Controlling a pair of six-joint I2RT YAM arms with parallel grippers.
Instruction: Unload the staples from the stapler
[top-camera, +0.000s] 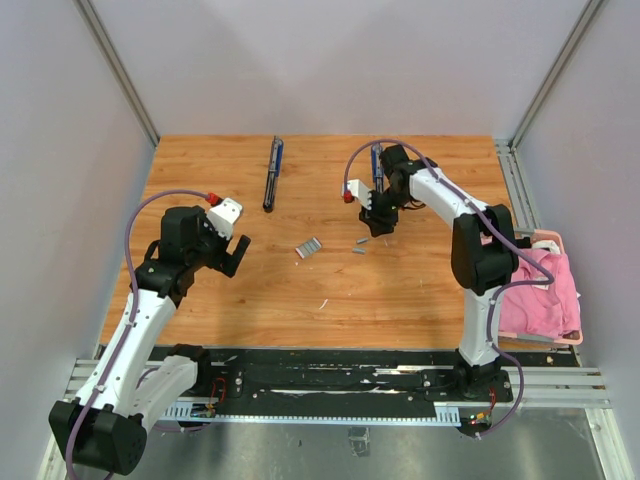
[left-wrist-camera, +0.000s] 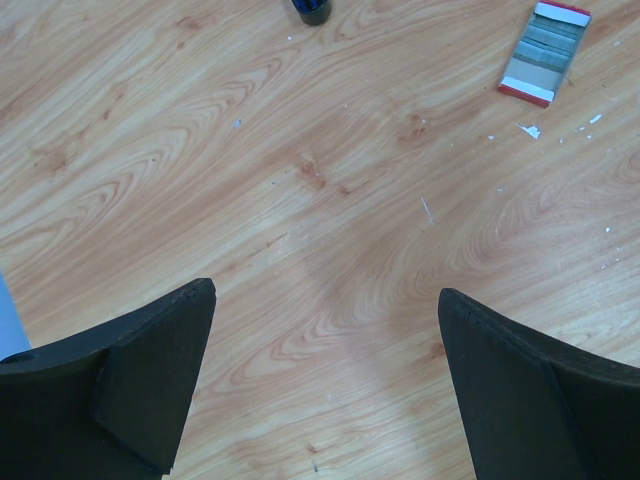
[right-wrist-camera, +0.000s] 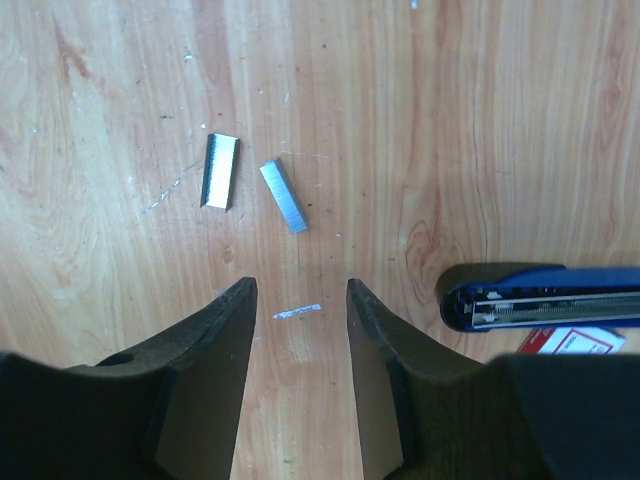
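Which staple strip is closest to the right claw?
The lighter, slanted strip, just ahead of the right claw; the darker, wider strip sits farther left.

The stapler is lying just beside one finger of the right gripper; bare table is stretching ahead to two staples. The left gripper is facing bare table, a box well ahead.

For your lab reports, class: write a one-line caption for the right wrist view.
Right hand open over the table, two staple strips lying ahead, the opened stapler at right.
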